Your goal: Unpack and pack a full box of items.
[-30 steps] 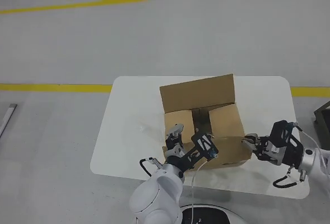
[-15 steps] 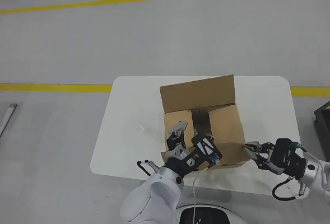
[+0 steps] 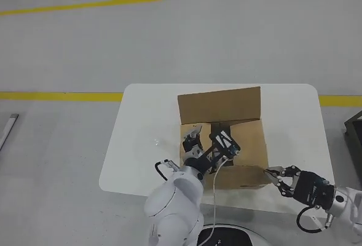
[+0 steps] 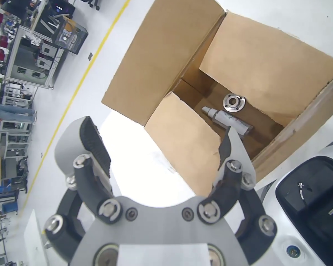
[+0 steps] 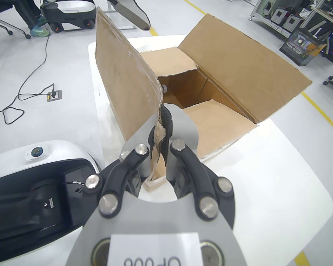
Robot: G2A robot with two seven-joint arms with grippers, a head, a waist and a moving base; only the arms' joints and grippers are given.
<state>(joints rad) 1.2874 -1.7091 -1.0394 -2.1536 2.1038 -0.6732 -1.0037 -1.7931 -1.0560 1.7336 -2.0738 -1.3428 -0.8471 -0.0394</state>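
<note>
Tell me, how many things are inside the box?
2. A round metal flange lies on the floor of the cardboard box, and a white tube lies right beside it. More may be hidden under the flaps.

You are looking down from above the arms at the whole counter (image 3: 137, 123) and the box (image 3: 220, 106), from well off. The left wrist camera is sitting just behind the left tool (image 4: 161, 137), peering into the box from its near left side. The right wrist camera is riding close behind the right tool (image 5: 160, 123) at the near right corner, facing left and far. All three are sharing the box's open top.
</note>
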